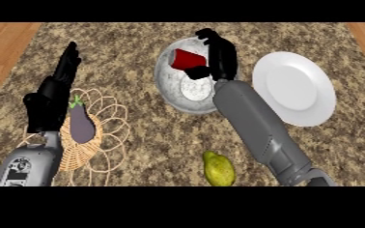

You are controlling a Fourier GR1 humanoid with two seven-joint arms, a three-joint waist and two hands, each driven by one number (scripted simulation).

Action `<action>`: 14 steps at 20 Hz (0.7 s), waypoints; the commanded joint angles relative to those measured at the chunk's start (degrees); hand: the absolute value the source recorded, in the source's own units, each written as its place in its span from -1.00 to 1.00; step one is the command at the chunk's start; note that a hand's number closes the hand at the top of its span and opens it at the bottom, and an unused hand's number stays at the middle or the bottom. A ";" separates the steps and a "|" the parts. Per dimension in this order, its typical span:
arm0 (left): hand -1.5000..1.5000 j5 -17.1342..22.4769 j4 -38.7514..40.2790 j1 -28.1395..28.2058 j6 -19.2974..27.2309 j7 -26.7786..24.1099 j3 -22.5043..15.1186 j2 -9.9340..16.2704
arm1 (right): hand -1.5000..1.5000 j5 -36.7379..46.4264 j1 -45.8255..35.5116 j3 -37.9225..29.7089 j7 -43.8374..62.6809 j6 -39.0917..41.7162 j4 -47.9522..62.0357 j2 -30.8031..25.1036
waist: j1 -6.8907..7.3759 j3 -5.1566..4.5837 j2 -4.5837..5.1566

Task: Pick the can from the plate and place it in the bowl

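A red can (187, 59) hangs tilted over the inside of the grey metal bowl (170, 84), in the upper middle of the head view. My right hand (220, 55) is over the bowl's far right side, thumb and fingers curled round the can. The white plate (294, 88) lies to the right of the bowl with nothing on it. My left hand (54, 91) rests open at the left, fingers pointing up, away from the bowl.
A wicker trivet (92, 147) with a purple eggplant (80, 122) on it lies at the lower left, next to my left forearm. A yellow-green pear (219, 169) lies near the front edge, beside my right forearm.
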 commanded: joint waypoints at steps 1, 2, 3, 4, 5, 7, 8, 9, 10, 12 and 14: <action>0.00 -0.21 -1.46 1.63 0.04 -0.40 -0.23 -0.33 | -1.00 -7.46 2.64 -5.44 -15.24 2.55 2.14 0.28 | -0.13 0.03 -0.09; 0.00 -1.07 0.85 0.08 1.00 -1.99 -1.11 -1.82 | -1.00 -10.75 0.67 -4.37 -13.85 1.00 1.45 0.43 | 0.38 0.00 0.00; 0.00 -0.90 -1.46 -1.76 0.16 2.70 -0.72 -0.41 | -1.00 -10.90 -0.35 -6.01 -16.86 0.24 4.32 0.44 | 0.96 0.06 0.16; 0.00 -1.53 3.22 -3.12 1.68 -0.80 -0.16 -1.62 | -1.00 -11.07 -0.01 -8.92 -21.43 1.08 4.52 0.14 | -0.36 0.02 0.37; 0.00 -2.87 1.13 -0.25 2.41 -0.59 -2.30 -3.04 | -1.00 -12.66 -0.46 -9.84 -22.13 1.03 4.28 0.44 | -0.49 0.00 -0.16; 0.00 -1.91 0.03 -0.98 1.30 1.13 -0.92 -1.79 | -1.00 -14.28 -1.70 -12.38 -23.24 1.07 5.83 0.44 | -1.01 -0.04 -0.50; 0.00 -0.97 -1.70 -0.52 0.21 2.88 -0.20 -0.83 | -1.00 -15.73 -1.46 -13.13 -25.42 0.31 7.27 0.45 | -0.59 -0.03 -0.46; 0.00 -1.19 -1.33 0.25 0.27 2.34 -0.07 -0.98 | -1.00 -15.51 -0.02 -14.46 -27.19 1.03 7.02 0.40 | -1.38 -0.05 -0.67; 0.00 1.28 1.23 0.90 -1.37 -1.14 3.03 0.66 | -1.00 -16.21 -0.59 -13.87 -24.05 5.39 2.97 -0.41 | -2.14 -0.09 -0.96; 0.00 -0.71 -2.50 1.83 -0.12 1.91 1.06 -0.45 | -1.00 -19.03 1.44 -16.60 -27.88 7.80 3.01 -1.62 | -1.97 -0.06 -0.97; 0.00 -0.72 1.80 0.31 -0.36 -0.17 2.11 -0.42 | -1.00 -19.73 2.56 -16.70 -25.82 11.18 0.37 -3.12 | -2.67 -0.09 -1.10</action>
